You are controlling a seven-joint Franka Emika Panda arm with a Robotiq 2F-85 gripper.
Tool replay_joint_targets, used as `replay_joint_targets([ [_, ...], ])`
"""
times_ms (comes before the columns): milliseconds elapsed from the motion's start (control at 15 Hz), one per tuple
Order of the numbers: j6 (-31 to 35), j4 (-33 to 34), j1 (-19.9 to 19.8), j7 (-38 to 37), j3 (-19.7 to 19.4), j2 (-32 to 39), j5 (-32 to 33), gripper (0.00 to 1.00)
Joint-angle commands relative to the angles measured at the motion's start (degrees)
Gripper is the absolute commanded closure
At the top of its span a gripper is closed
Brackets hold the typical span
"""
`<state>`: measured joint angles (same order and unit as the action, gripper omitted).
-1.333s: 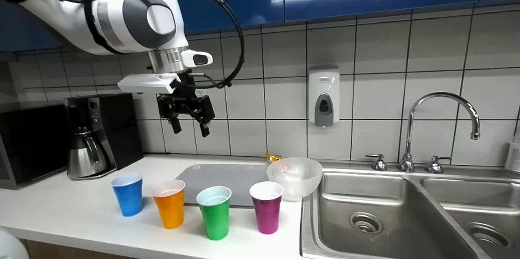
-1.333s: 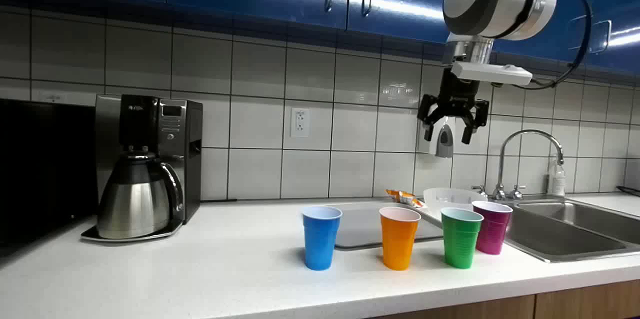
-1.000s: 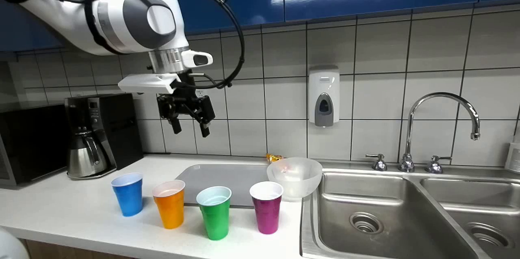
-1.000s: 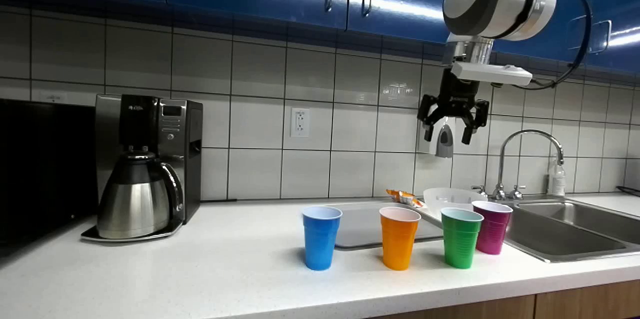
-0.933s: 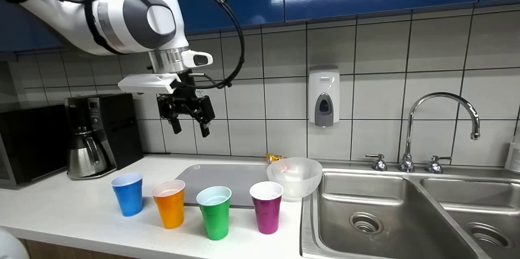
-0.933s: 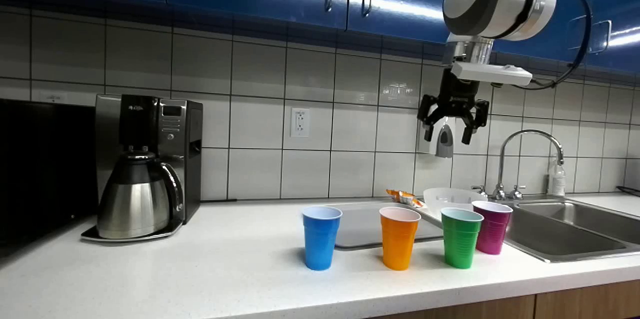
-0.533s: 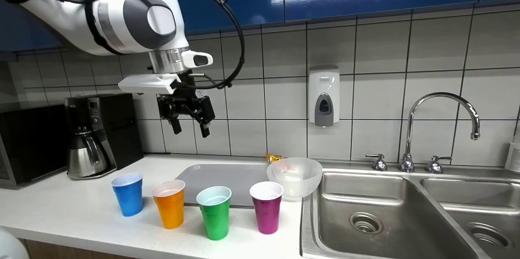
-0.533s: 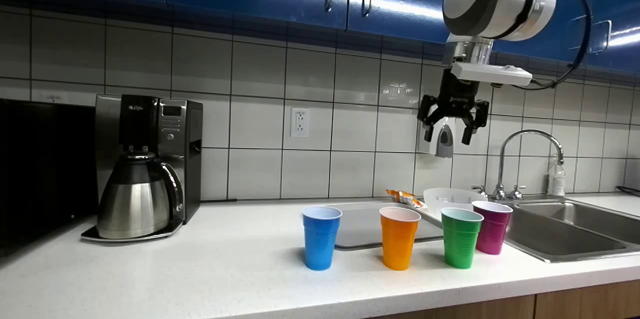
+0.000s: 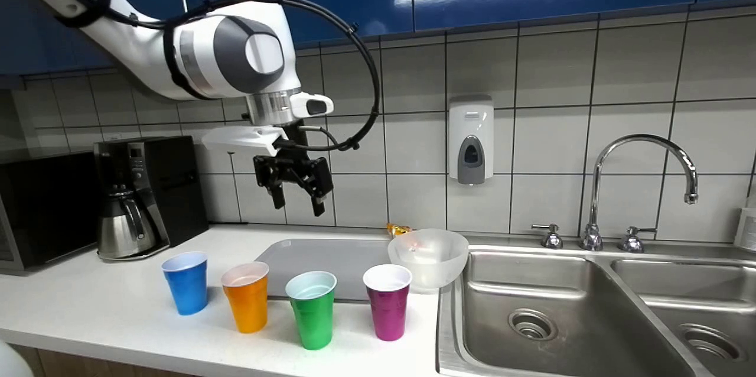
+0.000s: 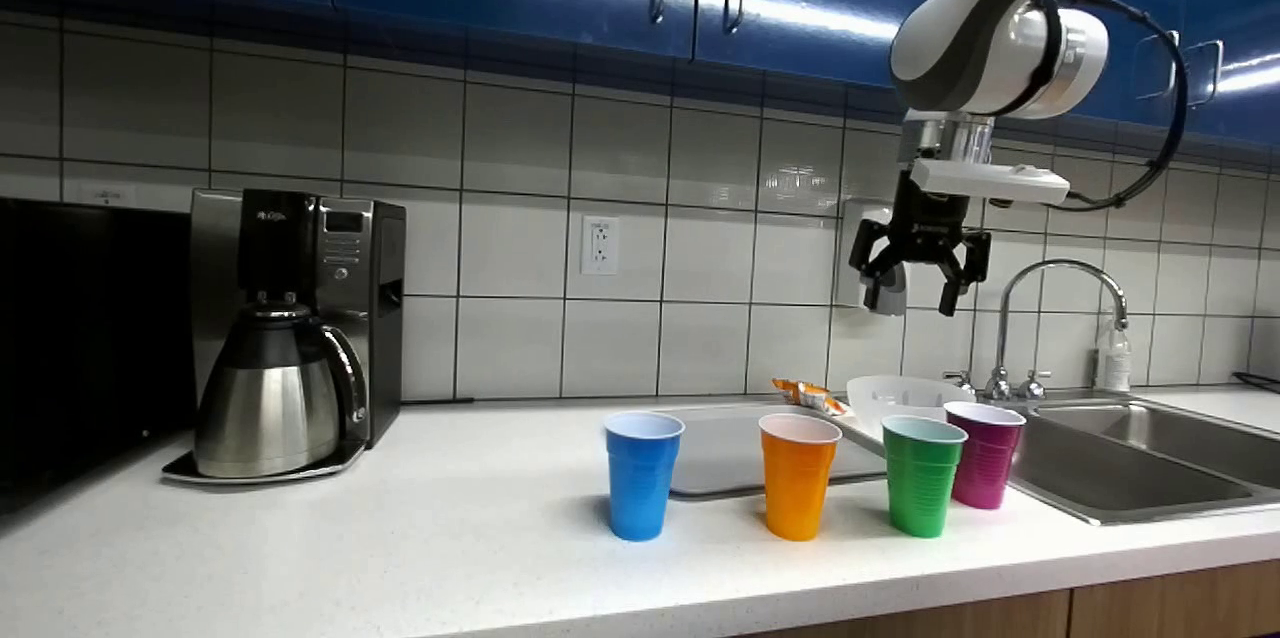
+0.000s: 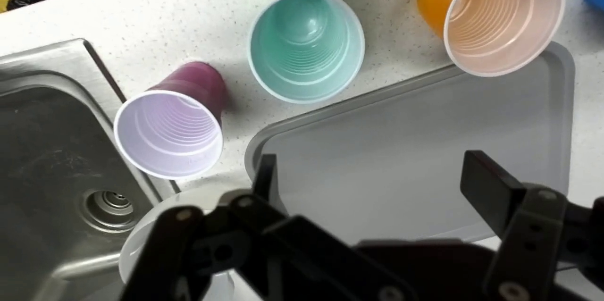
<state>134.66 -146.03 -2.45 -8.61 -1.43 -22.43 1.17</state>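
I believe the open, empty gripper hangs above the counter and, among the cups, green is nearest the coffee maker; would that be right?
Not quite: the blue cup, not the green cup, is nearest the coffee maker, as both exterior views show. The open, empty gripper does hang above the counter.

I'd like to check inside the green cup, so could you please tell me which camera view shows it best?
The wrist view: it looks down into the green cup, showing its full rim and its inside to the bottom. Both exterior views show it upright from the side, mostly its outer wall.
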Motion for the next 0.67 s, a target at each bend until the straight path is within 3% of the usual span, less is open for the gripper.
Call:
replay_joint_targets([
  [0,2.4,2.0,-2.2,-0.9,0.2,3.8,1.6,0.00],
  [600,7.8,5.2,-5.3,-6.4,-0.2,13.0,3.5,0.00],
])
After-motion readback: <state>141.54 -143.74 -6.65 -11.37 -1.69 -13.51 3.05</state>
